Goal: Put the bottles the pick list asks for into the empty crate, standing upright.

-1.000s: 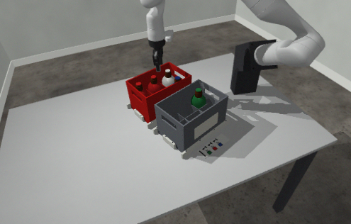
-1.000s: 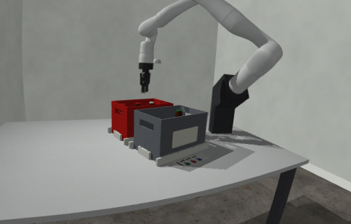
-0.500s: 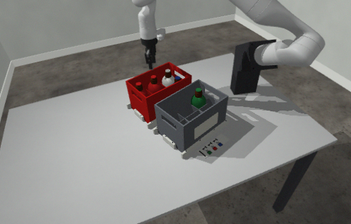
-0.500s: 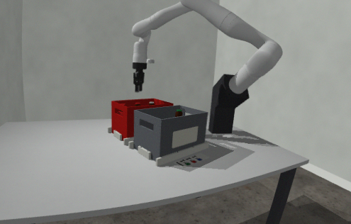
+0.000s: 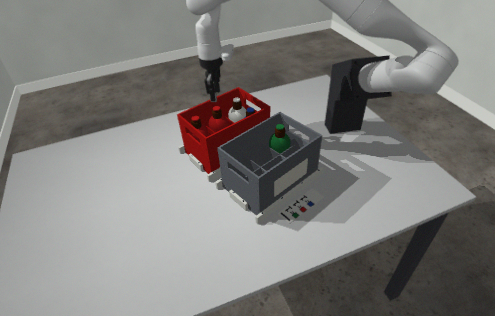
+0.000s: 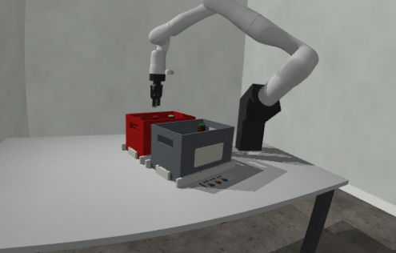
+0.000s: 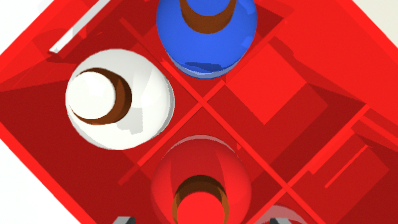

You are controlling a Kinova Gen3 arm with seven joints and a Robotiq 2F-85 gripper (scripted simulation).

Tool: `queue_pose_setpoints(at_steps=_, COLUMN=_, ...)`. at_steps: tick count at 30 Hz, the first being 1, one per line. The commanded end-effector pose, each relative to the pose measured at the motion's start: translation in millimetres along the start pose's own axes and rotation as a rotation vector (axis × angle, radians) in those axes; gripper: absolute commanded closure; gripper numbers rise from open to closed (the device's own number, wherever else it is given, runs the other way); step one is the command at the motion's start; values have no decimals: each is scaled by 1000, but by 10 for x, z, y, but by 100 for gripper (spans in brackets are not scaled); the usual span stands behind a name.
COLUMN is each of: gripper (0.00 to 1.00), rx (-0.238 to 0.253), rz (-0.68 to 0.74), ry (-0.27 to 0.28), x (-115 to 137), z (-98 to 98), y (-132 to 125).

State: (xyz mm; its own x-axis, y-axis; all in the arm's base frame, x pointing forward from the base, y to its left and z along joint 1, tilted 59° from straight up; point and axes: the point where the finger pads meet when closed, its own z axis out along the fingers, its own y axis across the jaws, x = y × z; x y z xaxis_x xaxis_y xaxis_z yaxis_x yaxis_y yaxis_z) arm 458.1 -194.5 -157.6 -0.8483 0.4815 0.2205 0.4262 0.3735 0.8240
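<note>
My gripper [image 5: 213, 100] [image 6: 156, 106] [image 7: 202, 220] is partly open and empty, above the red crate [image 5: 193, 151] [image 6: 138, 140]. In the wrist view a red bottle [image 7: 201, 157] [image 5: 218, 123] lies below the gap between the fingertips. Another red-capped bottle [image 5: 196, 121], a white bottle [image 5: 237, 114] [image 7: 147, 107] and a blue bottle [image 5: 250, 110] [image 7: 205, 50] also stand in that crate. A green bottle [image 5: 280, 144] [image 6: 202, 128] stands upright in the grey crate [image 5: 243, 181] [image 6: 166, 155]. The pick list [image 5: 299, 206] [image 6: 214, 182] shows green, red and blue; its counts are too small to read.
The two crates stand side by side, with pale locating blocks [image 5: 238, 200] [image 6: 162, 172] at their bases. Thin dividers [image 7: 177, 84] split the red crate into compartments. The black robot base [image 5: 345, 112] [image 6: 250, 128] stands behind and right of the grey crate.
</note>
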Motion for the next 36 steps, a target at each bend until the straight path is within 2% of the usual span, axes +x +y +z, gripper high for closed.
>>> queue_pose_setpoints(at_steps=1, gripper=33, rx=1, rz=0, ry=-2, x=-7, z=17, y=-2)
queue_pose_setpoints(at_steps=36, gripper=33, rx=1, rz=0, ry=-2, x=-8, z=431, y=-2)
